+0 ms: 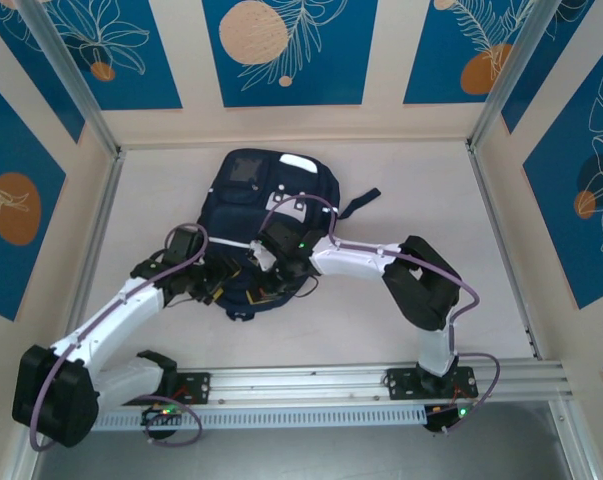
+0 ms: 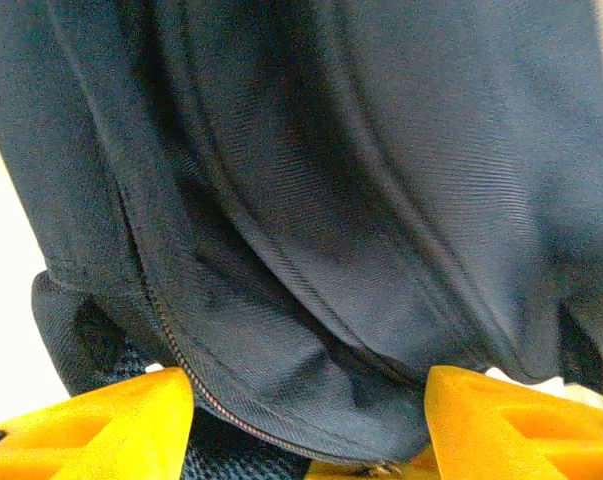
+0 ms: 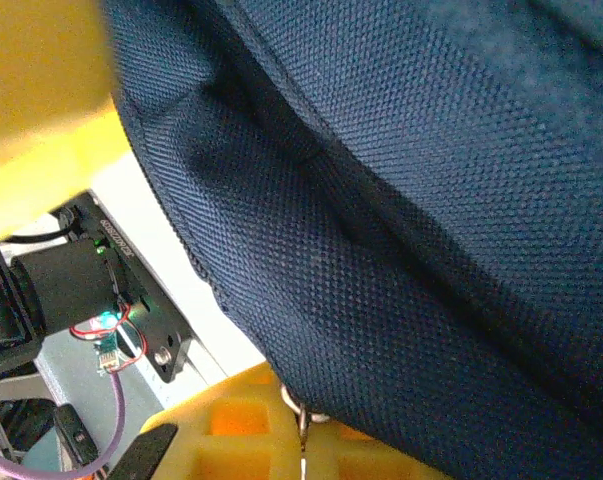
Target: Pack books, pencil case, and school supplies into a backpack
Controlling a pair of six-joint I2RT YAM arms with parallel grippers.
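Left claw wide, right claw pinched tight on backpack; pale table, blue-patterned walls.

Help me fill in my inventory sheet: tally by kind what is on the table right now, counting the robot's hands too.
Navy backpack: 1
Robot hands: 2, the left hand open, the right hand shut on the backpack
Total: 3
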